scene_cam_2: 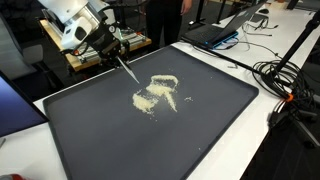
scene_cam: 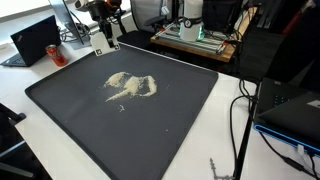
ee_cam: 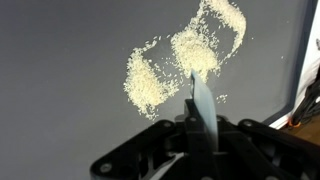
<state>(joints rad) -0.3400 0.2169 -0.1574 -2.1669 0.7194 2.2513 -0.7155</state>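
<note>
Black gripper (ee_cam: 200,132) at the bottom middle of the wrist view is clenched on a thin grey blade (ee_cam: 203,100), which stands between the fingers and points up the frame. The blade's tip sits at the lower edge of a scatter of pale grains (ee_cam: 160,75). The scatter shows one heap left of the tip, one just above it and a curved trail running to the upper right. Whether the tip presses on the surface cannot be told.

In an exterior view the gripper (scene_cam_2: 107,47) comes in from the upper left. The blade (scene_cam_2: 124,72) slants down and to the right, ending at the left side of the grains (scene_cam_2: 157,92) near the middle of the frame. The grains lie on a broad dark mat (scene_cam_2: 150,140) that fills most of both exterior views. In the other exterior view they (scene_cam: 131,85) sit left of centre on the mat (scene_cam: 150,135).

Around the mat runs a white table (scene_cam_2: 262,140). A closed-in tangle of cables (scene_cam_2: 285,78) lies at the right edge of that frame, and a laptop (scene_cam: 35,42) stands at the upper left of an exterior view.
</note>
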